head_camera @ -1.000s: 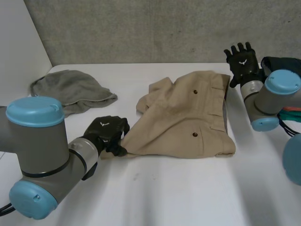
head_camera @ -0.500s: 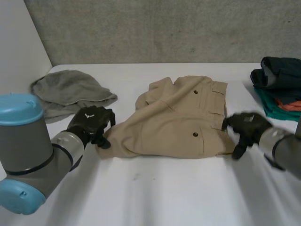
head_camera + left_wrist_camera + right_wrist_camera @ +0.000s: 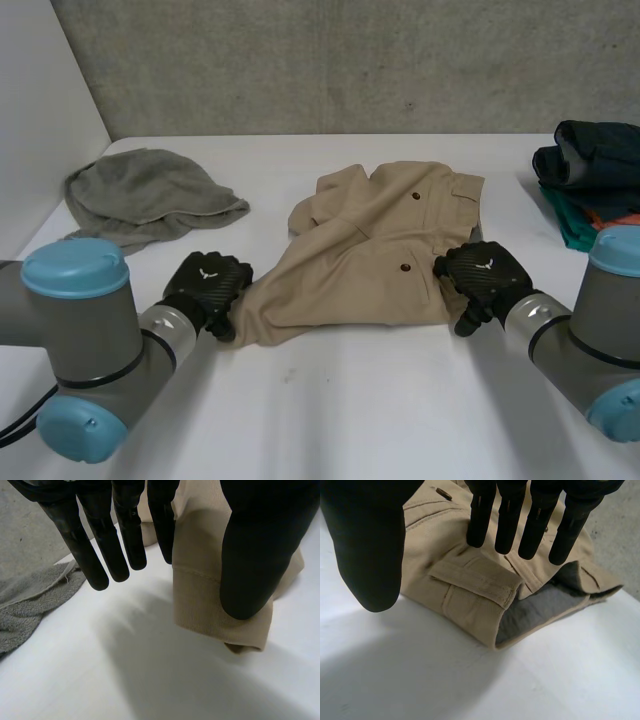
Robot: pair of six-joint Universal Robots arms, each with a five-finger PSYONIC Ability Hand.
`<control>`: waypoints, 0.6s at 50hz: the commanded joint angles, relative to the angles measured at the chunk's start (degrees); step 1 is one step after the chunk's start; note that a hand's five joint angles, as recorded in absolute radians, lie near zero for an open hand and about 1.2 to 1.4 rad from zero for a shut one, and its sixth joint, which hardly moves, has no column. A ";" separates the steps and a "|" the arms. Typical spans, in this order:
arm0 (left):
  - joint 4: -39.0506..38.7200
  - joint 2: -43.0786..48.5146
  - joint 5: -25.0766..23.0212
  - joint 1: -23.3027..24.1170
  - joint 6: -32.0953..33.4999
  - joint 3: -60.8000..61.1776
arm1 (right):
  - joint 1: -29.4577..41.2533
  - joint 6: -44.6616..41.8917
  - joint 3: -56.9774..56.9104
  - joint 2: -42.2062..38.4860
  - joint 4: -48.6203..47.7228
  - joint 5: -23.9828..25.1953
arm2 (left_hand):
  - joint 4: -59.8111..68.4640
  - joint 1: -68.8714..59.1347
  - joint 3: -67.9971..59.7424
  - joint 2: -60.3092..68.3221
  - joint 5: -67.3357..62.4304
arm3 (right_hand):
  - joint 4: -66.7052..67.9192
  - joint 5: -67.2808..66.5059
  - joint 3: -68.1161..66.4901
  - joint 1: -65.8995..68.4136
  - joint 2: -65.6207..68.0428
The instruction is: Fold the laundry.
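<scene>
Tan shorts [image 3: 372, 255] lie crumpled in the middle of the white table [image 3: 350, 400]. My left hand [image 3: 207, 285] rests at the shorts' near left corner. In the left wrist view its fingers [image 3: 100, 545] are straight over bare table beside the leg hem [image 3: 200, 580], with the thumb above the hem and nothing pinched. My right hand [image 3: 482, 280] sits at the shorts' near right edge. In the right wrist view its straight fingers [image 3: 507, 515] hover over the waistband [image 3: 470, 587], thumb spread apart, holding nothing.
A grey garment [image 3: 140, 195] lies bunched at the back left, and its edge [image 3: 30, 605] lies beyond the left hand's fingertips. A stack of folded dark and teal clothes [image 3: 595, 170] stands at the right edge. A grey wall rises behind the table.
The left hand has opened and released the hem corner. The right arm swung down from the back right to the shorts' right edge, which has shifted leftward.
</scene>
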State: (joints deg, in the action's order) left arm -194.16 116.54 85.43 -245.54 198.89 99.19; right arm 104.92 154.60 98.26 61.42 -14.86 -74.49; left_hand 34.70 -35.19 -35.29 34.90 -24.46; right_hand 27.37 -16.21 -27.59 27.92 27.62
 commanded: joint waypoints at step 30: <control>-0.87 -19.06 0.96 4.45 -5.17 -19.91 | 1.25 -8.45 -16.87 16.01 3.06 -4.35 | 45.30 -44.81 -44.71 45.10 -45.54 | 52.63 -53.79 -52.41 52.08 52.38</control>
State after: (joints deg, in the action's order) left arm -194.99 107.19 86.53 -241.33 197.40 82.19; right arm 106.24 143.70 87.36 72.20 -21.57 -79.10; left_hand 68.58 -66.02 -68.28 68.48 -55.91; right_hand 68.60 -25.46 -68.08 65.98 67.55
